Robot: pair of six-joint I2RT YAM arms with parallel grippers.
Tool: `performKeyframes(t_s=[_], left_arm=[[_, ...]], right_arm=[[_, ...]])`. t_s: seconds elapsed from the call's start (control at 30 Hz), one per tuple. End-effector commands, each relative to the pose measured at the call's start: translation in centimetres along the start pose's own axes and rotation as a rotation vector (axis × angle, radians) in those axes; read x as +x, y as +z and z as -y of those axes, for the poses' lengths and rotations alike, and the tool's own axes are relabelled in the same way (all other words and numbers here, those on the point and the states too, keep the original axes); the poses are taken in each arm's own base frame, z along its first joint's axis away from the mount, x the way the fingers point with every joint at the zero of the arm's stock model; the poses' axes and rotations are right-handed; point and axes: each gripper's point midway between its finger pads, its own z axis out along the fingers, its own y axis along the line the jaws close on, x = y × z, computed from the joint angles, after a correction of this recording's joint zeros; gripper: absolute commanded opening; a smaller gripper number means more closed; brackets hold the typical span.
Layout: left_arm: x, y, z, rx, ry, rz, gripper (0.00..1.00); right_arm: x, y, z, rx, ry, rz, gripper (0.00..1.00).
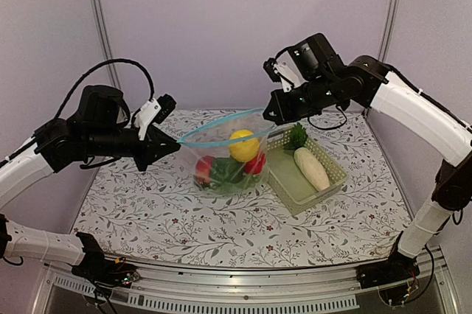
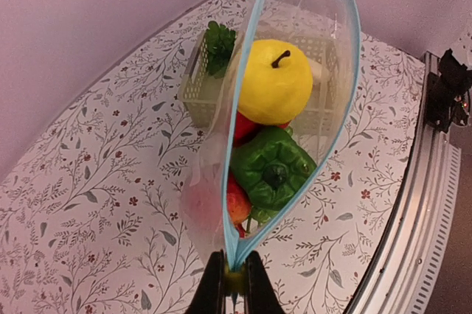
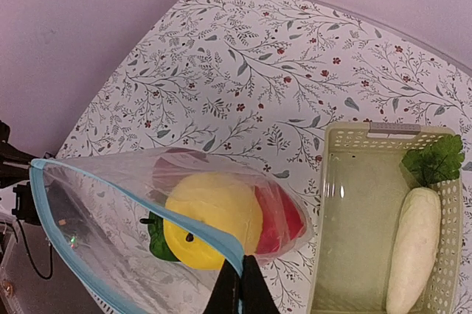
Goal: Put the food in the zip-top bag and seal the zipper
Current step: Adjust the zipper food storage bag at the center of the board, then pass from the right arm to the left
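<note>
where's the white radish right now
In the top view, the radish lies in the green basket right of centre, beside a leafy piece, outside the bag.

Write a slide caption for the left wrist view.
Left gripper pinches one end of the zipper on the open zip-top bag; yellow apple, green pepper and red pieces inside, basket behind.

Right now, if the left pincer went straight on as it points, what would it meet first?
The left pincer grips the see-through plastic bag by its light-blue zipper strip; beyond that, probably the green toy pepper inside, depth unclear.
</note>
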Motion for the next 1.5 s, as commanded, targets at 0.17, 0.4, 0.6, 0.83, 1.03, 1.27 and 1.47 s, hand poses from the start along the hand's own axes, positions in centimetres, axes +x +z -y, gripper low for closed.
performKeyframes(t_s=[0.17,0.4,0.6,0.83,1.03,1.27,1.47], left_arm=[[2.1,0.9,2.4,0.161,-0.079,-0.135,0.00],[2.7,3.0,3.7,0.258,-0.135,-0.164,0.00],[3.0,3.3,1.9,0.141,-0.152,-0.150,0.24],[4.1,2.8,0.7,0.047,-0.286,-0.002,0.87],[4.7,2.0,1.7,0.098,-0.351,0.172,1.00],[5.0,2.7,3.0,0.169,-0.355,0.220,0.87],[3.5,3.6,4.7,0.255,-0.307,0.239,0.67]], right_arm=[[2.6,-1.9,0.5,-0.032,0.005,-0.031,0.00],[4.4,0.4,0.9,-0.029,0.054,-0.062,0.00],[4.9,1.7,1.4,-0.002,0.092,-0.074,0.00],[5.0,2.4,1.8,0.020,0.116,-0.081,0.00],[4.7,2.5,1.6,0.017,0.130,-0.076,0.00],[4.4,3.0,1.6,0.020,0.138,-0.078,0.00],[4.2,3.0,1.6,0.020,0.152,-0.075,0.00]])
